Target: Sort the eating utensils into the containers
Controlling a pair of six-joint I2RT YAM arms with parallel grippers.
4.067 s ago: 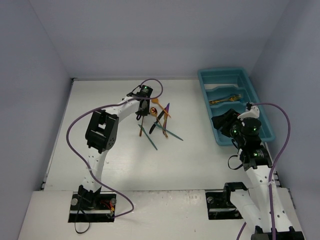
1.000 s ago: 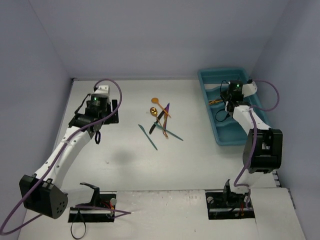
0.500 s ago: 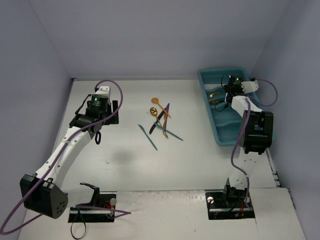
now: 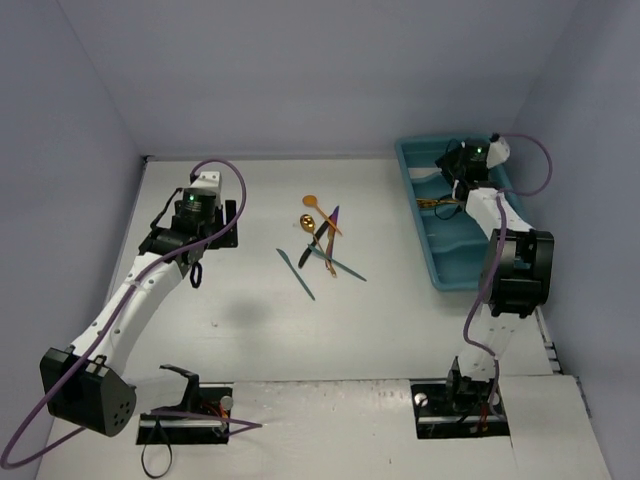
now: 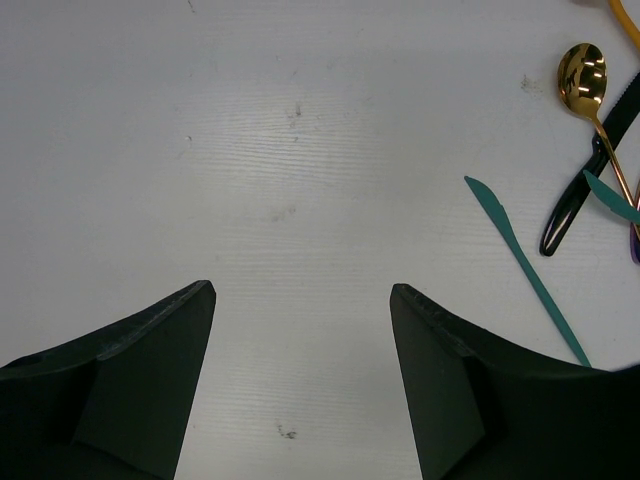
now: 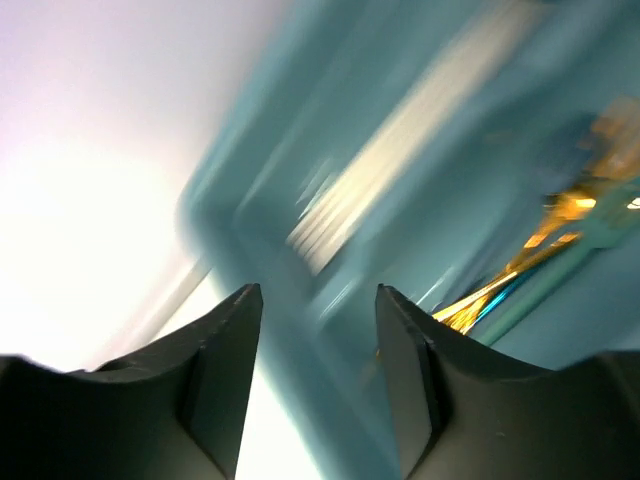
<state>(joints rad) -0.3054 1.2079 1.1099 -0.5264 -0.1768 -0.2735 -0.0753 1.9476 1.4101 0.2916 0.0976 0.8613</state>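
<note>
You are only partly through the sorting. In the long teal-blue plastic tray (image 4: 418,205), some gold utensils (image 4: 437,202) lie in one compartment. A gold spoon (image 5: 583,75), a slim teal-blue knife (image 5: 525,268), a black piece (image 5: 570,205) and a purple piece (image 4: 331,222) wait in a heap on the white table (image 4: 250,320), well apart from the tray. Your right gripper (image 6: 318,295) hovers over the tray's far end, jaws partly apart and empty. Your left gripper (image 5: 302,292) stands wide open beside the heap, holding nothing.

Bright overall — right wrist blurred.
</note>
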